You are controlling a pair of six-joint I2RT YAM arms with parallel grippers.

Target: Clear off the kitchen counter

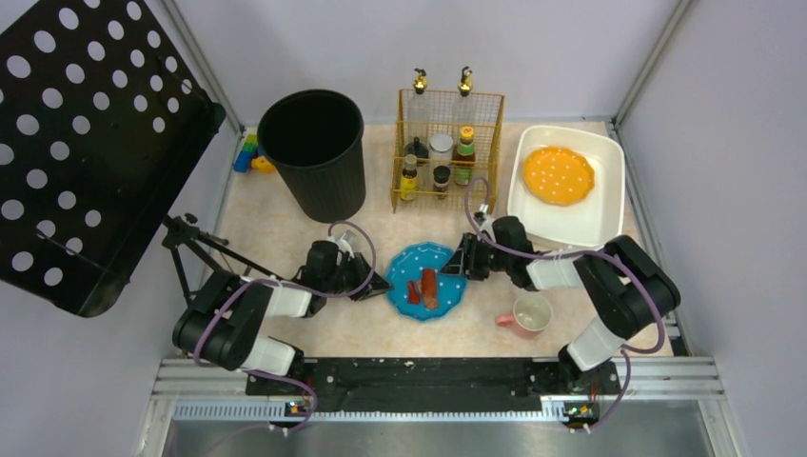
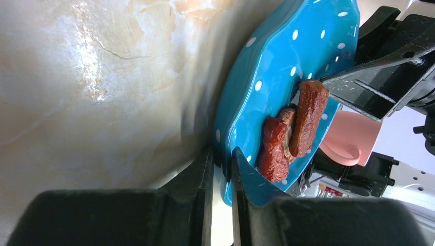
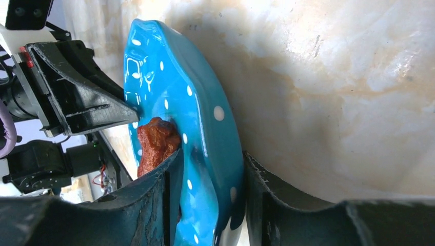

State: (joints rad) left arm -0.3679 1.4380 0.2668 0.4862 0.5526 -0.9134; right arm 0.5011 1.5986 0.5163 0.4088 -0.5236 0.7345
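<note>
Balance matters: our left gripper (image 1: 379, 284) pinches one rim of the blue plate (image 1: 419, 259) and our right gripper is closing on the opposite rim, at the near middle of the kitchen counter (image 1: 476, 328). We should move both together and keep the plate level, lest the sausages (image 1: 430, 288) roll off.

Sausages (image 1: 429, 288) on plate (image 1: 423, 259); mug (image 1: 529, 313) on kitchen counter (image 1: 381, 333) to its right, bin (image 1: 328, 190) behind-left
</note>
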